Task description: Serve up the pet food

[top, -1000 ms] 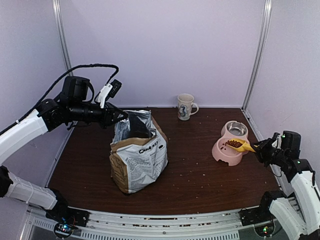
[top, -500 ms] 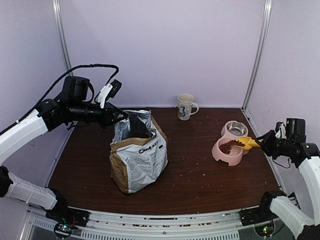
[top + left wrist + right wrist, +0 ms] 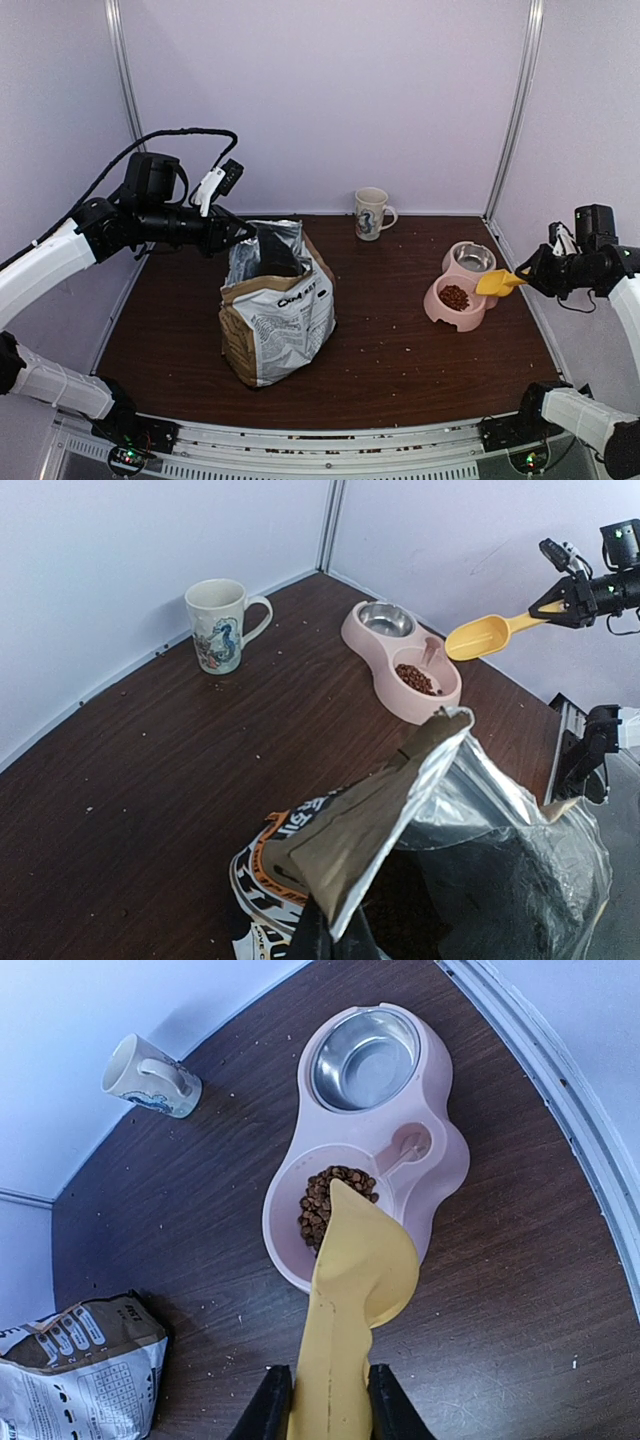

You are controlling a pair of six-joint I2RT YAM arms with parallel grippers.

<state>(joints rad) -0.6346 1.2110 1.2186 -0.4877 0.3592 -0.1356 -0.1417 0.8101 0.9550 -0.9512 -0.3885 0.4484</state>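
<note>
Kibble, the pet food (image 3: 322,1210), lay as a small heap of reddish-brown pellets in the nearer compartment of the pink double bowl (image 3: 440,1150), at the right side of the desk (image 3: 400,350). The bowl's other compartment, a steel cup (image 3: 365,1058), looked empty. Just above the bowl's edge hung the yellow scoop (image 3: 360,1260), its mouth toward the heap; from the left wrist view, nothing showed inside it. Your right end effector (image 3: 328,1402) was clamped on the scoop's handle, one finger on each side.

Well apart, at centre left, stood the bag (image 3: 280,320), kraft-brown with a white label, its top open. Your left end effector (image 3: 243,236) appeared pinched on the foil lip, holding it up. A mug (image 3: 372,213) stood near the back wall. Stray bits dotted the desk.

By their look, the pellets were light, dry and loose: they would roll and scatter, and fingers could not pinch them. You would carry them only in the scoop, gripped by its handle and kept level until over the bowl.
</note>
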